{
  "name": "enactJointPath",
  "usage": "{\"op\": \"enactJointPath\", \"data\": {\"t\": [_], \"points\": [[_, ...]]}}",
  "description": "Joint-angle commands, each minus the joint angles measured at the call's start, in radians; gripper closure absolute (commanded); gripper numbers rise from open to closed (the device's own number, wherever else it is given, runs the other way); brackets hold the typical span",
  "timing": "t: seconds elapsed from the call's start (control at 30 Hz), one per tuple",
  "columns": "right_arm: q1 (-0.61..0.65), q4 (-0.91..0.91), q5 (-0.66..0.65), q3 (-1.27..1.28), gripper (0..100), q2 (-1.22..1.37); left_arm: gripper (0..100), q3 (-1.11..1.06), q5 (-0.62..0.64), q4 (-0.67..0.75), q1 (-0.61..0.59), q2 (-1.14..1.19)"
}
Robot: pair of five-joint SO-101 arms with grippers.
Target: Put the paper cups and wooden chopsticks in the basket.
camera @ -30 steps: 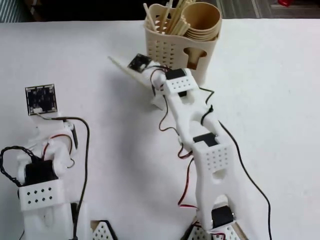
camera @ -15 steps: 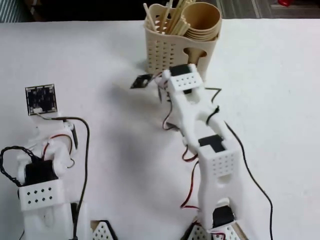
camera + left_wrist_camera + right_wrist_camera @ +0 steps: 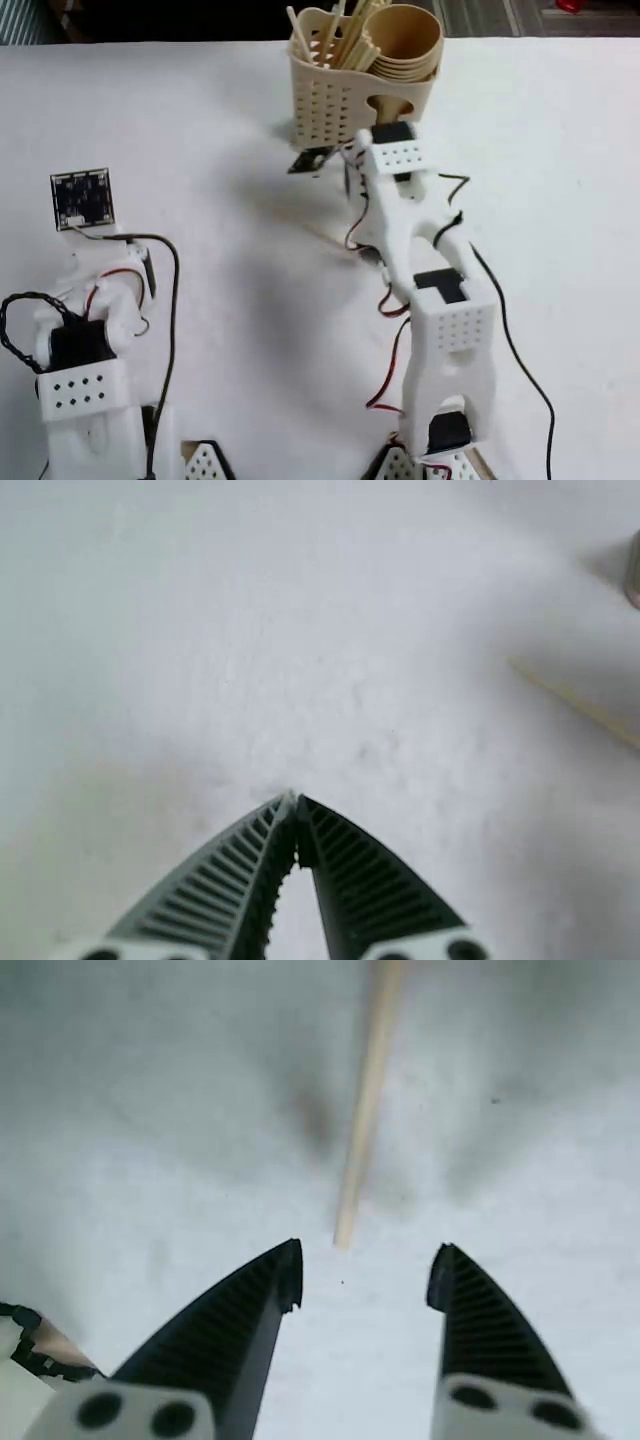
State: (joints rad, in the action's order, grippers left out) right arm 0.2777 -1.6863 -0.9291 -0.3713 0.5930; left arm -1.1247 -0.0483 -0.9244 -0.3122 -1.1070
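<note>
Stretching forward over the white table (image 3: 200, 120), the right arm (image 3: 440, 300) holds its wrist just in front of the basket (image 3: 330, 100), where stacked paper cups (image 3: 405, 45) and wooden chopsticks (image 3: 340, 40) stand. The right gripper (image 3: 365, 1275) hangs wide open and empty, with a loose chopstick (image 3: 367, 1100) lying on the table just beyond its tips. The left arm (image 3: 80, 360) sits folded at the near edge, the left gripper (image 3: 296, 815) pressed closed on nothing. Over the past second the right arm has swung to its right along the basket's front, while the left arm has kept still.
</note>
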Motion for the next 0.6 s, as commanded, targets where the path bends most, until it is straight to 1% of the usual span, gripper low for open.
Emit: {"op": "enactJointPath", "data": {"t": [0.0, 0.17, 0.23, 0.37, 0.47, 0.57], "points": [[0.087, 0.050, 0.077, -0.057, 74.8, -0.062, 98, 0.005, -0.011, 0.025, -0.008, -0.019], [0.200, 0.232, 0.227, -0.066, 74.8, -0.061, 98, 0.005, -0.011, 0.025, -0.008, -0.019], [0.232, 0.306, 0.265, -0.064, 74.8, -0.056, 98, 0.005, -0.011, 0.025, -0.008, -0.019], [0.266, 0.424, 0.285, -0.074, 77.3, 0.002, 98, 0.003, -0.011, 0.023, -0.008, -0.019], [0.265, 0.503, 0.287, -0.074, 80.0, 0.054, 98, 0.003, -0.011, 0.021, -0.008, -0.019], [0.262, 0.527, 0.287, -0.074, 80.3, 0.088, 98, 0.003, -0.011, 0.021, -0.008, -0.019]]}}
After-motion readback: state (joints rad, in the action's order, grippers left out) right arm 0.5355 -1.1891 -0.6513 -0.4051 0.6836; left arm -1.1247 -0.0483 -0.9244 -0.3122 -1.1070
